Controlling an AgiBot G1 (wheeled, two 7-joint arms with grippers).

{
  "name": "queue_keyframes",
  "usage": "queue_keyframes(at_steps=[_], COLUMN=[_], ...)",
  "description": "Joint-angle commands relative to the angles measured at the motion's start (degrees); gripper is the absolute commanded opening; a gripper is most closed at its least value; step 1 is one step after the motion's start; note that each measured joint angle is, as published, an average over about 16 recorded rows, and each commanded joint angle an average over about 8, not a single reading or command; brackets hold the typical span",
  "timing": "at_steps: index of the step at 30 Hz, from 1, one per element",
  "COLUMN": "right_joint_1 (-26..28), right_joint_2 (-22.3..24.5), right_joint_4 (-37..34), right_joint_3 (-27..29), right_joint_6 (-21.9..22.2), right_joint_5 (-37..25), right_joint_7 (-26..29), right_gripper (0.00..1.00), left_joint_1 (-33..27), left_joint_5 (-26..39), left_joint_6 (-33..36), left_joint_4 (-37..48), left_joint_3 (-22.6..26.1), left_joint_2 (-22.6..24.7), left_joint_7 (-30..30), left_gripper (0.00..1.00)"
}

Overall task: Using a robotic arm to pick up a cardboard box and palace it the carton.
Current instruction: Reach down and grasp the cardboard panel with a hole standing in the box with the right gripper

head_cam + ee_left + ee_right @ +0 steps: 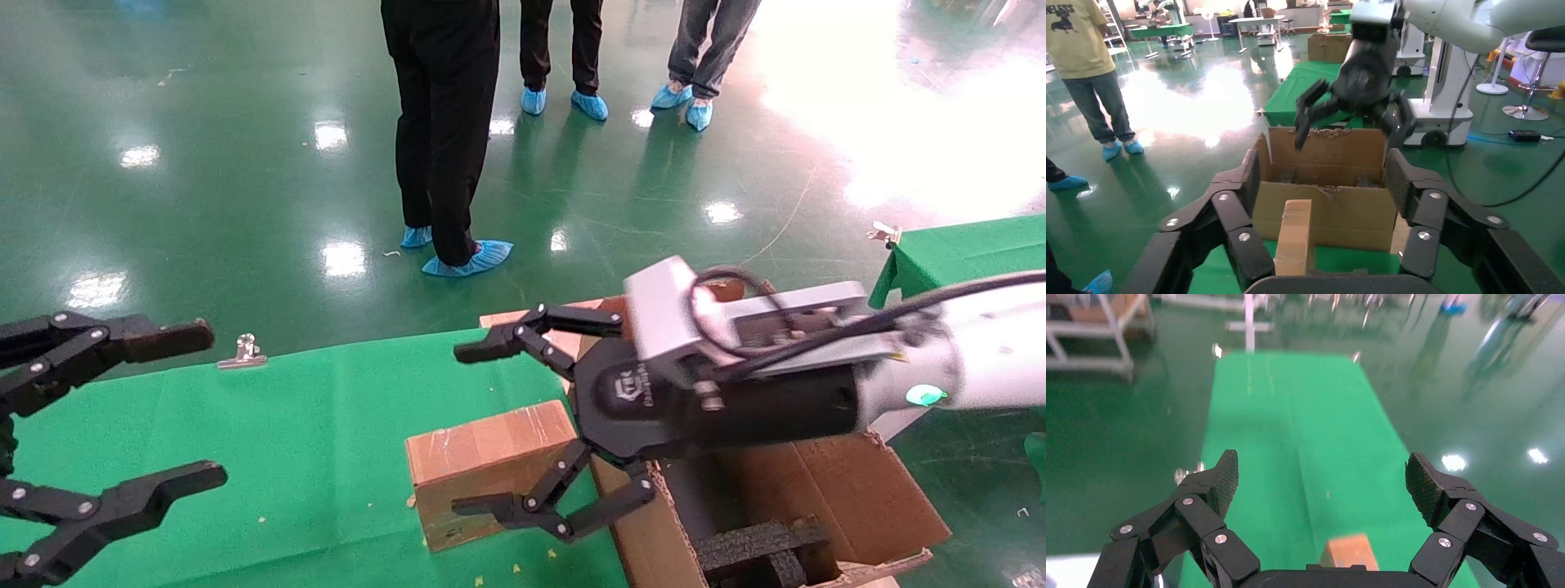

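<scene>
Right end effector (478,429) spread wide over the cardboard box (482,469) at the desk's (286,441) right edge, carton (850,498) alongside; left end effector (176,408) spread too.

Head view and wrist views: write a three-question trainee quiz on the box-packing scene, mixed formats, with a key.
1. True or false: the right gripper is shut on the cardboard box.
2. Where does the cardboard box rest? A) inside the carton B) on the green table beside the carton C) on the floor
3. Fill in: the left gripper, at the table's left edge, is ____.

Key: 1 false, its fingers are spread above the box; 2 B; 3 open.
</scene>
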Motion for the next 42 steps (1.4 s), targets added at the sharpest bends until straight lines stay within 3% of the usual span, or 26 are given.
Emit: queue_keyframes(at_steps=[1,12,29,37,41,42], right_joint_1=[2.71,12.9,22.75,24.94,25.54,25.64], right_joint_2=[-1.03,-9.84,-22.14,-25.51,-26.21,-26.3], right_joint_4=[-1.08,-11.02,-27.38,-32.24,-34.06,-34.31], right_joint_3=[-1.83,-13.88,-23.95,-26.82,-27.13,-27.17], right_joint_6=[-0.85,-0.99,-0.51,-0.03,0.2,0.22], right_joint_5=[-3.56,-19.88,-33.85,-37.07,-37.28,-37.32], right_joint_7=[0.1,-3.81,-12.71,-17.56,-18.8,-18.9], right_gripper=[1.0,1.0,1.0,1.0,1.0,0.89], left_joint_1=[0.0,0.0,-0.01,-0.01,0.0,0.0], left_joint_5=[0.0,0.0,-0.01,-0.02,-0.02,-0.02], left_joint_6=[0.0,0.0,-0.01,-0.01,-0.02,-0.02], left_joint_4=[0.0,0.0,0.0,0.0,0.01,0.02], left_joint_3=[0.0,0.01,0.02,0.02,0.02,0.02], left_joint_2=[0.0,0.0,-0.01,-0.01,-0.01,-0.01], left_joint_7=[0.0,0.0,0.01,0.01,0.01,0.01], left_gripper=[0.0,0.0,0.0,0.98,1.0,1.0])
